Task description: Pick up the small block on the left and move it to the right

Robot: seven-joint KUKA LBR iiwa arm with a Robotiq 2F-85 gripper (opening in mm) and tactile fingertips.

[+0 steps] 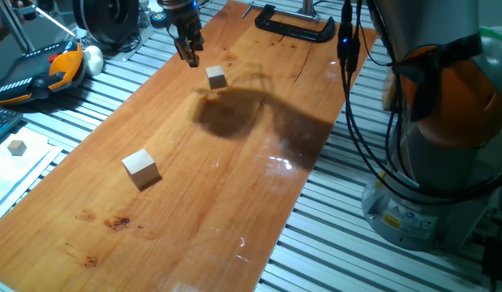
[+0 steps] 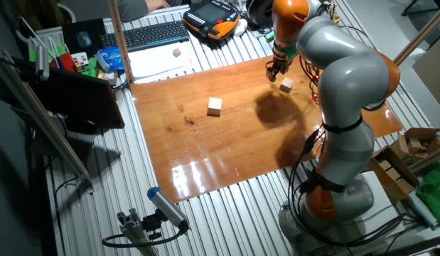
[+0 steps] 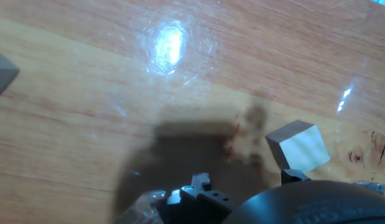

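The grey-and-orange jointed robot arm point(image 2: 347, 92) reaches far across, its dark two-finger gripper point(image 1: 189, 55) pointing downward, fingers partly open, holding nothing.

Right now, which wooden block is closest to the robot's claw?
The small block, just beside the gripper near the board's far end. The bigger cube sits much farther away, mid-board.

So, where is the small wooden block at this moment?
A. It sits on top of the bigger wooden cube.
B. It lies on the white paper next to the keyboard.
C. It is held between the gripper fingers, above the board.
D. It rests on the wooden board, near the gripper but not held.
D: the small block sits on the wooden board beside the gripper, which is not closed on it, and it is far from the larger cube.
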